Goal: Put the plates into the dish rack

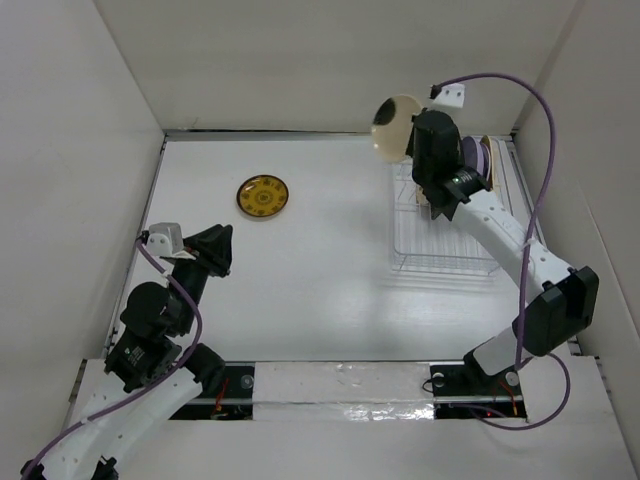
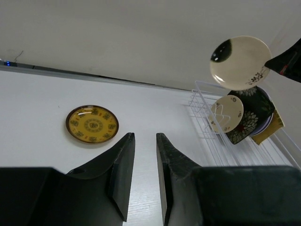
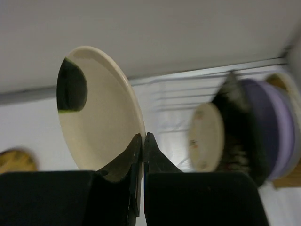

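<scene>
Plates sit in three places. One cream plate (image 3: 99, 122) hangs in the air above the far left corner of the dish rack (image 1: 440, 240), pinched at its rim by the right gripper (image 3: 143, 146), whose fingers are closed tight on the edge with almost no gap between them. This plate is round and glossy. It has a dark patch at one side of the rim and a small dark sprig painted opposite, and it is tipped up nearly on edge.

In the far end of the white wire rack, five dishes stand upright and close together. Nearest the open part of the rack is a second cream plate (image 2: 225, 113), smaller and marked with faint dots. Behind it stands the black square plate (image 2: 251, 113) with pale flowers, then two lavender plates (image 3: 268, 122), then the mustard plate (image 2: 274, 125) at the back. The near rows of prongs are bare.

The dark-yellow patterned plate (image 1: 263, 196) lies flat on the table (image 1: 320, 280), well apart from the rack, toward the far left.

The left gripper (image 2: 145, 139) hovers high over the table on the near left. Its fingers are partly apart with nothing between them, and it points roughly toward the yellow plate.

The table is plain white and matte, with plain pale walls on three sides and a dark seam along the foot of the back wall (image 1: 330, 60). A purple cable (image 1: 545, 150) loops from the right wrist down along that arm.
</scene>
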`<state>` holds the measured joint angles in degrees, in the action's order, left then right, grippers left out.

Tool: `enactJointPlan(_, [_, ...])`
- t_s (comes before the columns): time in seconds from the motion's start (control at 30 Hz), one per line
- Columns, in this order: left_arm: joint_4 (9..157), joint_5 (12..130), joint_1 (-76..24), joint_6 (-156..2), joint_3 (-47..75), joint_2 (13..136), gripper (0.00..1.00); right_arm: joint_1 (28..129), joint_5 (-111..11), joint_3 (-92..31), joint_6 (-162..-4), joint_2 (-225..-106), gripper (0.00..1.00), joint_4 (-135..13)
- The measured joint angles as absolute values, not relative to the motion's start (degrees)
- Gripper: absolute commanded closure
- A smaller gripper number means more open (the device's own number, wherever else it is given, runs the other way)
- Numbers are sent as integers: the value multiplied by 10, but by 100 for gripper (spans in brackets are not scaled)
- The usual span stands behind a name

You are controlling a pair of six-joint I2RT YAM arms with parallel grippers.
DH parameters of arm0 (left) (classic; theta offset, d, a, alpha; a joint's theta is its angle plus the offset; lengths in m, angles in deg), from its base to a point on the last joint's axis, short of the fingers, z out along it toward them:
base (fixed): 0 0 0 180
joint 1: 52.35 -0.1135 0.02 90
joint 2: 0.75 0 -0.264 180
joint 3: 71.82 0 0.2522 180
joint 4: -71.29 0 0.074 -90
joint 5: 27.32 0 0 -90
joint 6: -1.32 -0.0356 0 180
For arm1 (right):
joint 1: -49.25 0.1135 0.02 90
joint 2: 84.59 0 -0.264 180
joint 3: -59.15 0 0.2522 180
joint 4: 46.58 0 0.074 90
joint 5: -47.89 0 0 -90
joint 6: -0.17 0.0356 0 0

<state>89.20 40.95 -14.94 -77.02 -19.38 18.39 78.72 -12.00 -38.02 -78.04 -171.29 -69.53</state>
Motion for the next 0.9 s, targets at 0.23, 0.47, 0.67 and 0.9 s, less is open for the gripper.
enactJointPlan(0.23, [891, 429, -149, -767, -194, 155, 77, 728, 121, -448, -899, -1791, 100, -735])
enactJointPlan(0.47, [892, 440, -149, -766, -194, 154, 77, 714, 175, -501, -958, -1892, 100, -792])
enactJointPlan(0.67, [892, 442, -149, -765, -194, 154, 77, 714, 175, -508, -965, -1927, 100, -816])
enactJointPlan(0.9, [892, 441, -149, -765, -194, 156, 77, 724, 170, -513, -948, -1972, 100, -820])
